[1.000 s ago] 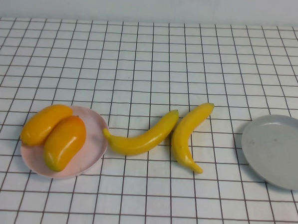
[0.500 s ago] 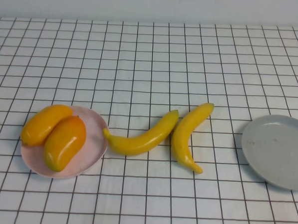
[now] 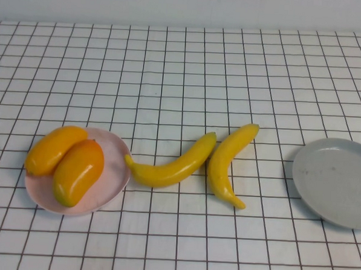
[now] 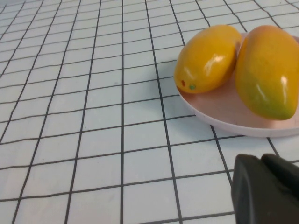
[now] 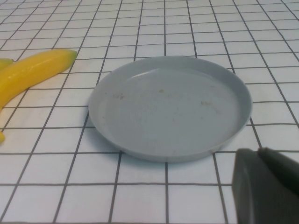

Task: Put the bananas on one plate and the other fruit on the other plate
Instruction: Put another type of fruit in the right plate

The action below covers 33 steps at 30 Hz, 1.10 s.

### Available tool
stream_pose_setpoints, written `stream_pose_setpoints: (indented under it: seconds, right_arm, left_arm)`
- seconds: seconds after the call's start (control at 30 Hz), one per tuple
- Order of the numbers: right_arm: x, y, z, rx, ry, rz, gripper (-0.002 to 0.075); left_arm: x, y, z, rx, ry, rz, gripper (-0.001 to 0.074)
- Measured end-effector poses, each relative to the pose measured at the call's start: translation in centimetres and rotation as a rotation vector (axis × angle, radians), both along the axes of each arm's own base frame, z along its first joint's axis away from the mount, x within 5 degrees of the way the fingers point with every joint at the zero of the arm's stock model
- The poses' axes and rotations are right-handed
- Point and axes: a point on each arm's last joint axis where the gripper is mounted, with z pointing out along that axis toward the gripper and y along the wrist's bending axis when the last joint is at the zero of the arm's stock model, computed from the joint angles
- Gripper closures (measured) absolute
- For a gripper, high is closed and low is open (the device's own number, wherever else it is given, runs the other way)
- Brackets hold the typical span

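My worktop (image 3: pixel 183 81) wears a white black-gridded cloth below a pale wall. The grey-blue plate (image 3: pixel 335 179) sits bare on the right; the pink plate (image 3: pixel 115 174) on the left carries both mangoes (image 3: pixel 75 172). The bananas (image 3: pixel 173 168) lie between. Only the wrist views show my left claw (image 4: pixel 266 189) and right claw (image 5: pixel 266 186), both closed, empty, each near its plate.

You see little of the robot: the left pincer (image 4: pixel 267 189) is a matte black, rounded block, and the right pincer (image 5: pixel 266 186) looks the same, dark and smooth.
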Motion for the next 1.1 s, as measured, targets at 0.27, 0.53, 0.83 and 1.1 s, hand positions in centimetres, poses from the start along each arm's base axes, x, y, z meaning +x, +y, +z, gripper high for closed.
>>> stream_pose_setpoints:
  seconds: [0.27,0.53,0.83,1.1]
  right_arm:
    - [0.0,0.0,0.0,0.0,0.0,0.0,0.0742]
    - [0.0,0.0,0.0,0.0,0.0,0.0,0.0742]
    - [0.0,0.0,0.0,0.0,0.0,0.0,0.0742]
    - [0.0,0.0,0.0,0.0,0.0,0.0,0.0742]
  left_arm:
    - [0.0,-0.02,0.0,-0.004,0.0,-0.001,0.0738]
    - [0.0,-0.02,0.0,-0.003,0.0,-0.002,0.0738]
    - [0.0,-0.04,0.0,-0.01,0.001,-0.002,0.0738]
    - [0.0,-0.05,0.0,-0.012,0.001,-0.002,0.0738]
